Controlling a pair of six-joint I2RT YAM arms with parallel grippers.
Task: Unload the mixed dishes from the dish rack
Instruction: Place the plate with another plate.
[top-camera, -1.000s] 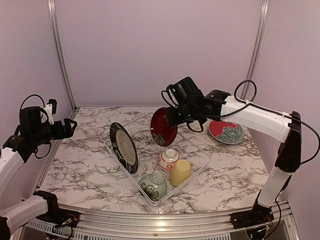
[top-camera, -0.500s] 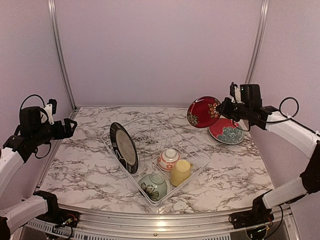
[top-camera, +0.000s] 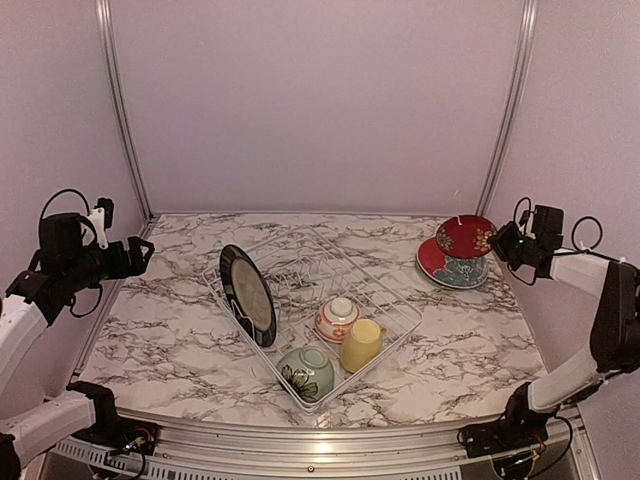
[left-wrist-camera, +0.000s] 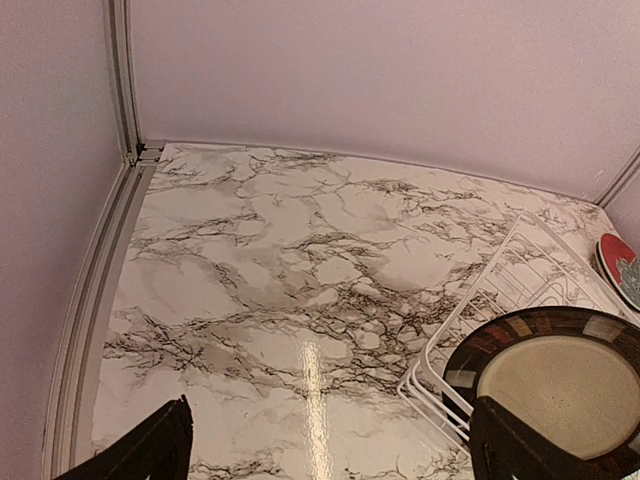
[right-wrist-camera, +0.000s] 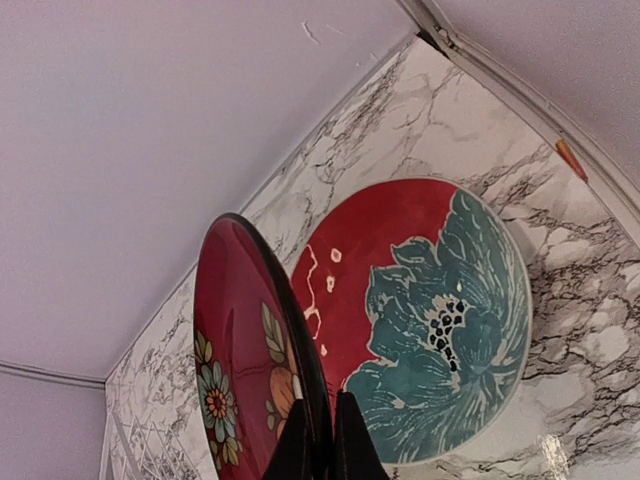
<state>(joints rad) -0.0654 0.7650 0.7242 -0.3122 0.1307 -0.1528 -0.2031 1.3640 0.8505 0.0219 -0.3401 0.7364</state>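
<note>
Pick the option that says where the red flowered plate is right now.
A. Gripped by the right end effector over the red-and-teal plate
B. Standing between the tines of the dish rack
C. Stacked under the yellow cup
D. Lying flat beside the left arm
A: the right end effector is clamped on the rim of the red flowered plate, holding it over the red-and-teal plate.
</note>
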